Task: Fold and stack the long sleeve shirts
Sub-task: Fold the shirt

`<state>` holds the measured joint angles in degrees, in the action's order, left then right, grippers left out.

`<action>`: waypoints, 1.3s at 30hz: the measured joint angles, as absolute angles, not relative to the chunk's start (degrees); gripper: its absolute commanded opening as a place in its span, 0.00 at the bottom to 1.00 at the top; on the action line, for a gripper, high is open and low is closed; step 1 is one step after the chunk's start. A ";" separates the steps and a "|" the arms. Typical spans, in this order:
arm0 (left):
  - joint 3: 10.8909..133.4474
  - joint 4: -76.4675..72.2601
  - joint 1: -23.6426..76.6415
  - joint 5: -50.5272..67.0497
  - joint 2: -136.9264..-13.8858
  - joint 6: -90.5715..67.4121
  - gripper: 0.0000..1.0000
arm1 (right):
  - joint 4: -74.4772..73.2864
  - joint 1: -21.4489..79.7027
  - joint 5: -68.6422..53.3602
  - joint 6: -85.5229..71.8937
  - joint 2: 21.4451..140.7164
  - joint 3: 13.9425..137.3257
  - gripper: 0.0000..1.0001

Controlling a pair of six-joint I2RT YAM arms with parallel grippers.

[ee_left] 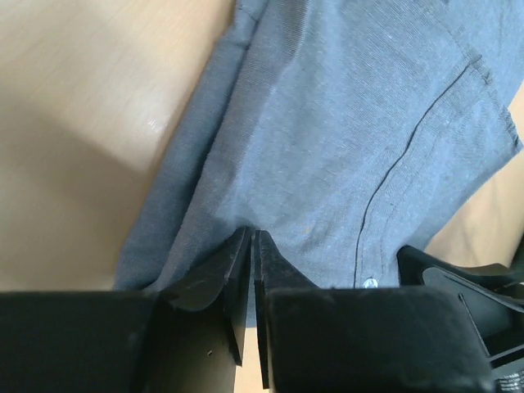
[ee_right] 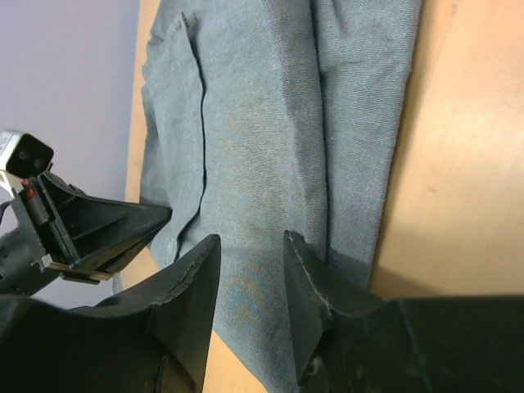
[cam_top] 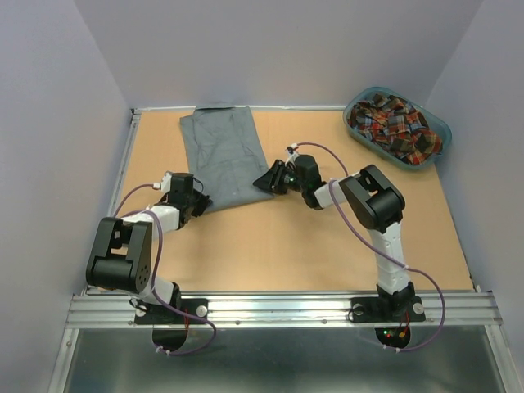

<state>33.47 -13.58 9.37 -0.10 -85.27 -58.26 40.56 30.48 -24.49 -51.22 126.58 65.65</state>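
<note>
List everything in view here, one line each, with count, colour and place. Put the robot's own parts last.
plain grey button-front cloth shirt: one, grey, lying in a long narrow fold on the far left half of the table, its near end at both grippers.
plaid cloth shirt: one, red, navy and yellow, bunched inside the basket.
oval plastic basket: one, teal, far right corner of the table.
wooden table: one, light brown, under everything.
left gripper: one, black, fingers pinched together on the grey shirt's near edge.
right gripper: one, black, fingers apart, over the grey shirt's near right corner.
</note>
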 measured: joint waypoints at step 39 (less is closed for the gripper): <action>49.19 -0.43 1.87 -4.67 -90.70 -48.07 0.68 | 10.48 28.88 -13.58 -33.32 79.15 42.65 0.66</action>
<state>49.19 -0.43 1.87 -4.67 -90.70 -48.07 10.48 28.88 -13.58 -33.32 79.15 42.65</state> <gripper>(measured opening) 0.625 0.660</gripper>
